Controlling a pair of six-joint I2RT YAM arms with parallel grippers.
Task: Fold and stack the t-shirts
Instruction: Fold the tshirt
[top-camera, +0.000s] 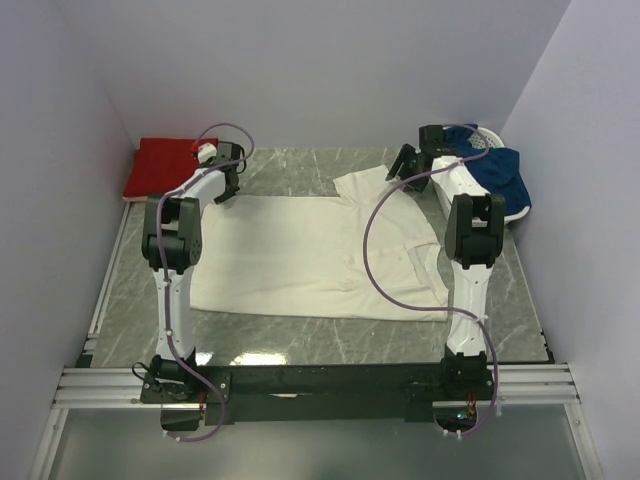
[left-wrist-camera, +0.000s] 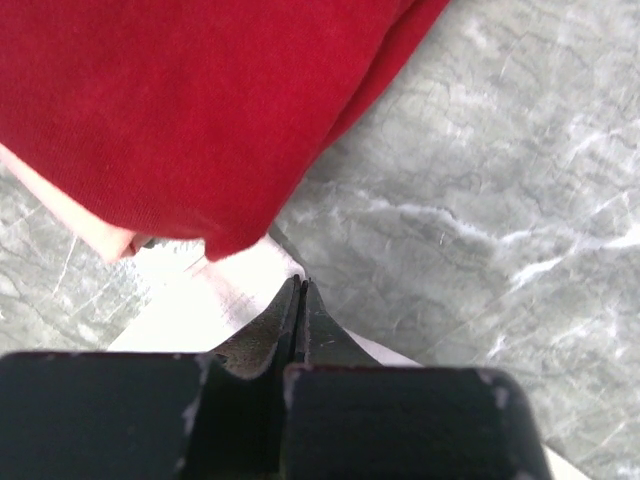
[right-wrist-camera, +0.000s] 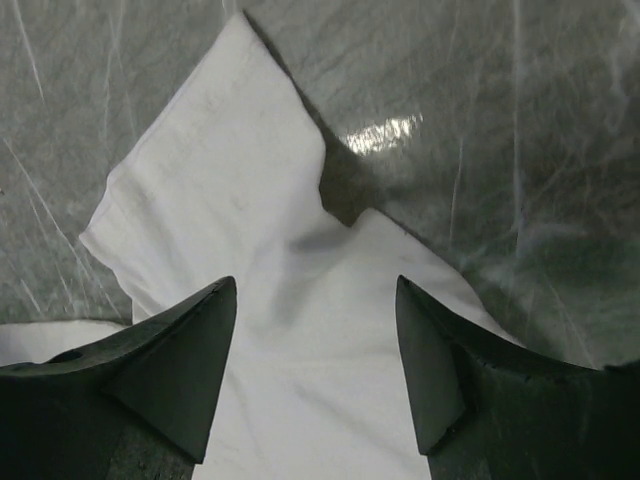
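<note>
Two arms rise from a black rail (top-camera: 320, 380) at the near edge of my table (top-camera: 300, 335), a grey slab veined like marble, each trailing one purple cable (top-camera: 375, 260).

I count three t-shirts. One large cream t-shirt (top-camera: 310, 255) lies spread flat across the middle of the table, soft and matte with light creases, one short sleeve pointing toward the far right. One red t-shirt (top-camera: 160, 165) sits as a folded square in the far left corner, its knit fine and slightly fuzzy in the left wrist view (left-wrist-camera: 200, 100). One pale pink t-shirt (left-wrist-camera: 95, 225) shows only as a thin sliver poking out from beneath the red one.

My left gripper (top-camera: 228, 190) hangs over the far left corner of the cream shirt, just beside the red one. Its two dark fingers are clenched tip to tip (left-wrist-camera: 297, 300) above the cream cloth (left-wrist-camera: 190, 310); I cannot tell whether any fabric is pinched between them.

My right gripper (top-camera: 403, 172) hovers over the cream sleeve (right-wrist-camera: 250, 200), its two wedge-shaped fingers spread wide (right-wrist-camera: 315, 290) and grasping nothing.

At the far right stands one white slatted basket (top-camera: 518, 210), with one rumpled blue cloth (top-camera: 495, 170) heaped in it.
</note>
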